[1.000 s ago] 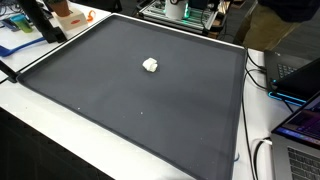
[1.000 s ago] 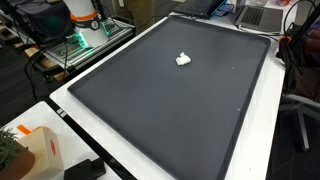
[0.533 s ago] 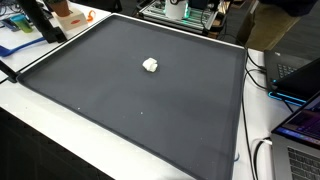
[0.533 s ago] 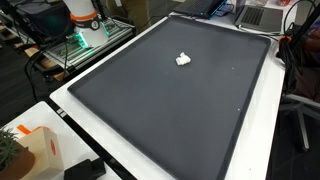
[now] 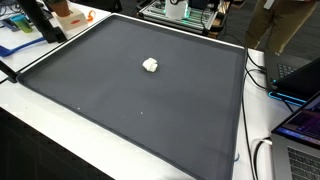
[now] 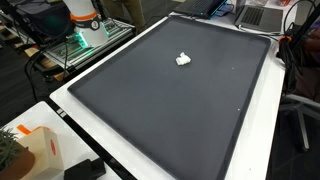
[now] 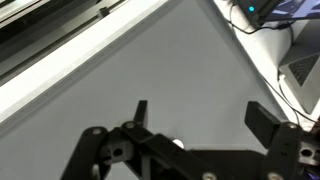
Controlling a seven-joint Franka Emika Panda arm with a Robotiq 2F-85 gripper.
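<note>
A small crumpled white object lies alone on a large dark grey mat, towards its far half in both exterior views. Neither exterior view shows the gripper. In the wrist view my gripper hangs above the grey mat with its two black fingers standing wide apart, open, and only bare mat between them. A small white spot peeks out just behind the gripper's linkage; I cannot tell whether it is the white object.
A raised black rim borders the mat on a white table. Laptops and cables lie along one side. An orange and white box stands at one corner, and a rack with green lights beyond the table.
The white object has not moved. A person behind the table's far corner has shifted. The gripper shows in no earlier frame.
</note>
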